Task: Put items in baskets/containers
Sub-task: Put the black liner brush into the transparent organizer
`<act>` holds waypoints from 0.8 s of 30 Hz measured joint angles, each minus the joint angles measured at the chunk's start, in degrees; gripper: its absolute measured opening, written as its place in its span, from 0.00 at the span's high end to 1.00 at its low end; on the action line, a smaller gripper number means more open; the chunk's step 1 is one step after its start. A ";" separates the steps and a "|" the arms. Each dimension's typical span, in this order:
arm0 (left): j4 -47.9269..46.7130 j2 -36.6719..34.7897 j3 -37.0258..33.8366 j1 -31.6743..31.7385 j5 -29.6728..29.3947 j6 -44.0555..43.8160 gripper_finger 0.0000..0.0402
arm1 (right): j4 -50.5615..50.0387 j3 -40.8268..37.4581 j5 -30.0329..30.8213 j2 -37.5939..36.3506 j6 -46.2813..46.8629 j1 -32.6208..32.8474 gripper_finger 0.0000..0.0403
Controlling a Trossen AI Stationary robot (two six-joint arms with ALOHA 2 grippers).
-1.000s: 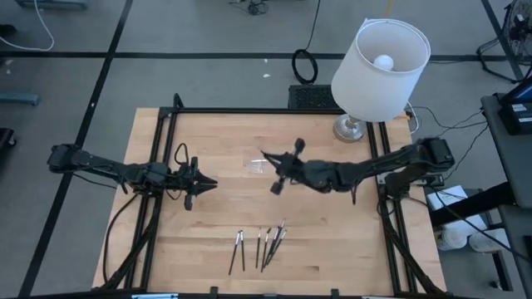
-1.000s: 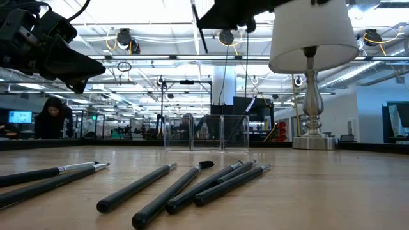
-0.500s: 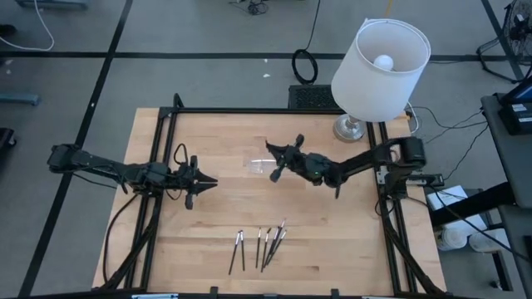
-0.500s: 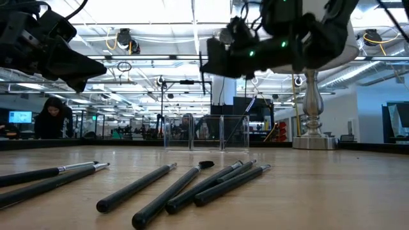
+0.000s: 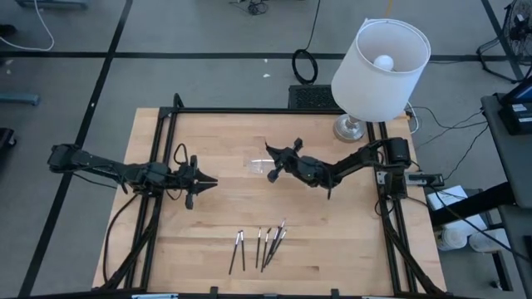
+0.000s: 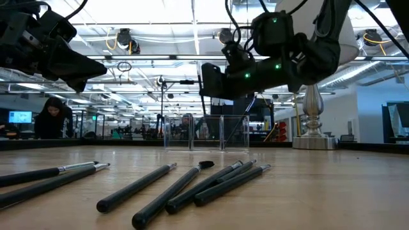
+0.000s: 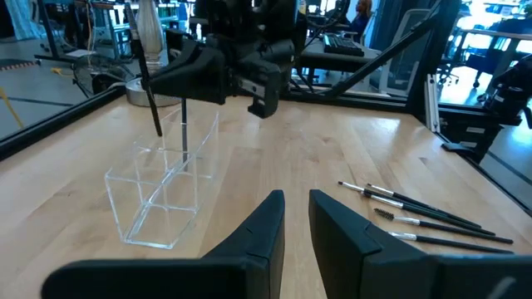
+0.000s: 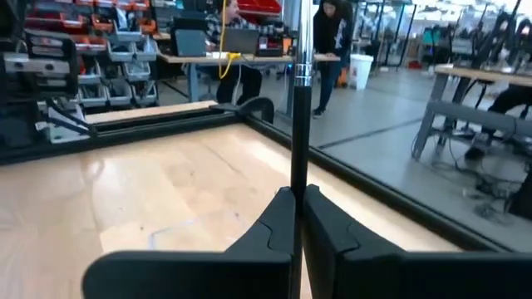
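The right gripper (image 5: 271,161) hangs above the clear container (image 7: 163,187), its two fingers pressed tight together on one dark brush (image 7: 150,79) — the right wrist view shows the thin shaft (image 8: 298,133) pinched between the fingertips and running straight on beyond them, with a metallic ferrule partway along it. From the left wrist view this held brush stands nearly upright, its long axis close to vertical with a slight lean, its lower end just over the container's open top and not yet inside as far as can be seen. The container is a small transparent box with a divider, standing on the wooden table (image 5: 208,216) just beside the right gripper on the side toward the left arm. One other brush already stands in the container; the rest lie flat on the table well apart from it, toward the near edge — a loose bundle of about six, their long axes roughly parallel and running from the near edge toward the container, the lighter tips at the container end. The left gripper (image 5: 209,180) hovers over the table on the far side of the container from the lamp (image 5: 379,62), its fingers slightly parted and holding nothing.
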 joint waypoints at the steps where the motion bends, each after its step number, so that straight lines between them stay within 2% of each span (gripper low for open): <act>1: 0.01 0.00 0.00 0.00 0.00 0.00 0.84 | -1.20 0.02 -0.04 -0.06 0.73 0.00 1.00; 11: 0.36 -0.01 0.02 -0.01 -1.77 -0.02 0.84 | -11.07 0.00 -0.09 0.07 6.38 -0.04 1.00; 24: 0.45 -0.01 0.02 0.00 -1.97 -0.11 0.84 | -12.53 0.05 -3.08 -0.04 9.35 -0.96 1.00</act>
